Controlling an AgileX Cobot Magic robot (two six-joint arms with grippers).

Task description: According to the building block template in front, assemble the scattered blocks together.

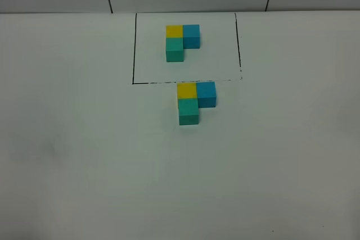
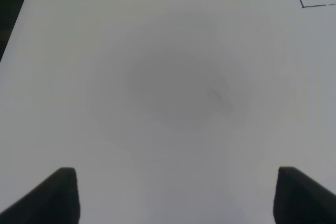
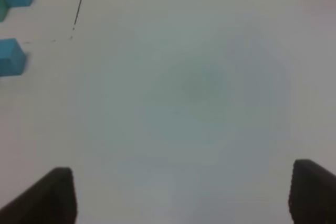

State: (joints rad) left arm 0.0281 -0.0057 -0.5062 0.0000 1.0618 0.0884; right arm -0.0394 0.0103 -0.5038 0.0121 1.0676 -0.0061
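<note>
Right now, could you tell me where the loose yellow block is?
In the exterior high view the yellow block sits just below the black frame's lower edge, touching the blue block on its right and the teal-green block in front.

Six small matte cubes are showing on the white tabletop (image 1: 67, 139): two yellow cubes (image 1: 174, 30), two blue cubes (image 1: 191, 36) and two teal-green cubes (image 1: 174, 49). They are sitting as two L-shaped clusters of three, well ahead of both grippers. One thin black-lined rectangle (image 1: 134, 49) is framing one cluster.
</note>
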